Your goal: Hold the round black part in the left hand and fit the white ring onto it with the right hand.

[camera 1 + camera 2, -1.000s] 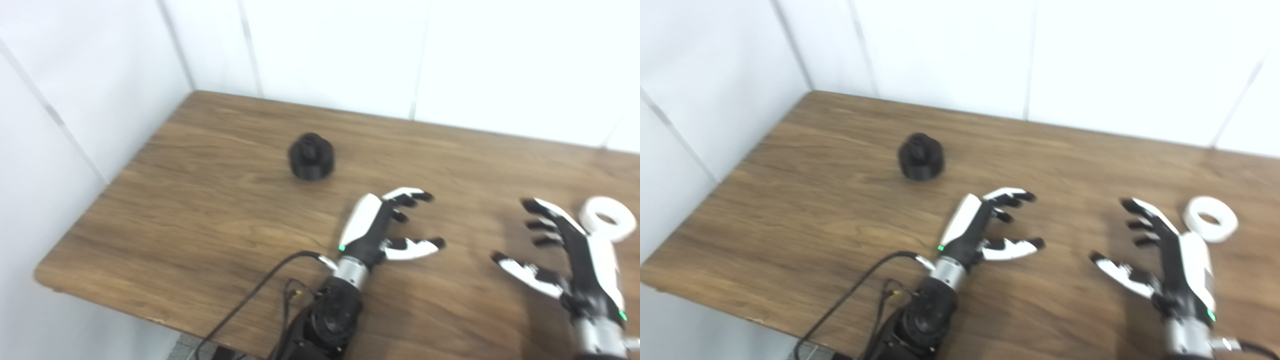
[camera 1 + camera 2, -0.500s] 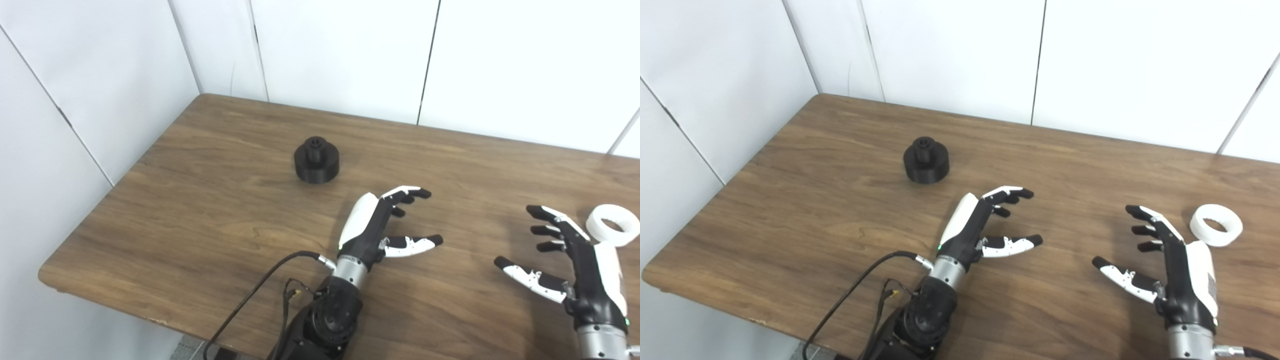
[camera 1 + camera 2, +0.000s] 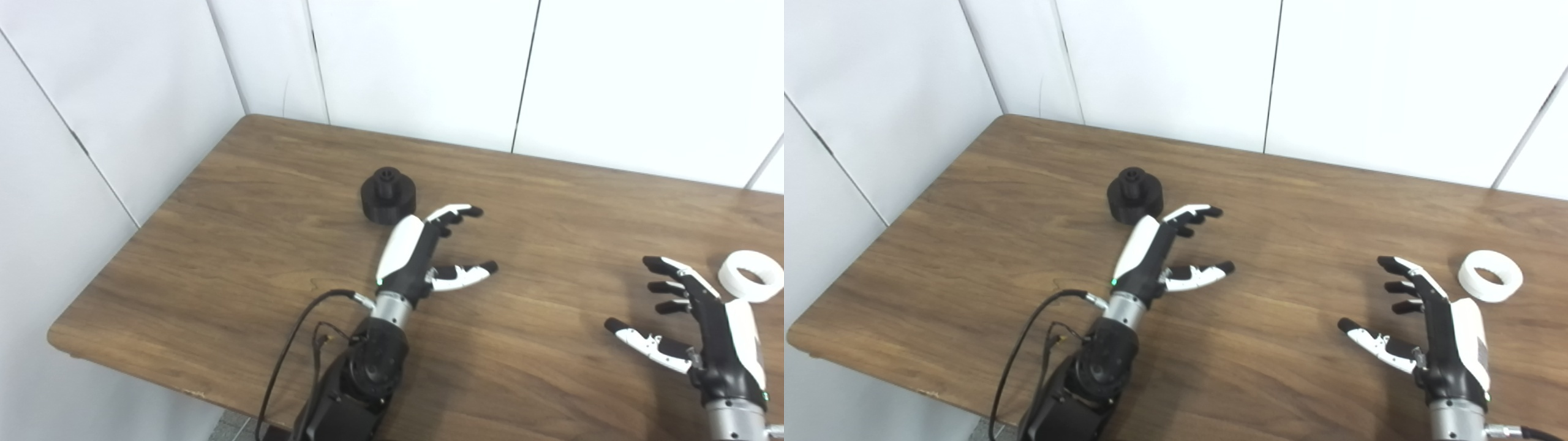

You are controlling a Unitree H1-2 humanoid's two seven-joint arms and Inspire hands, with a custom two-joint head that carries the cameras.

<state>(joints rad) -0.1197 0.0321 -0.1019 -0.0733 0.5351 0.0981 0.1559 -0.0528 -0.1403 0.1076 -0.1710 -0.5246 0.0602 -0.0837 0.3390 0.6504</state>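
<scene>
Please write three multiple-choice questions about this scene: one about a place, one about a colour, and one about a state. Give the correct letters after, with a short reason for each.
1. Where does the round black part stand?
A. On the table, beyond the left hand
B. In the right hand
C. On top of the white ring

2. What colour is the ring near the right hand?
A. Red
B. White
C. Blue

3. What is the state of the two hands?
A. Both closed on parts
B. Left holds the black part, right is open
C. Both open, holding nothing

Answers:
1. A: the black part sits on the wood, just beyond the back of the left hand.
2. B: the ring lying on the table to the right of the right hand is plainly white.
3. C: both hands show spread fingers with nothing between them.
</scene>
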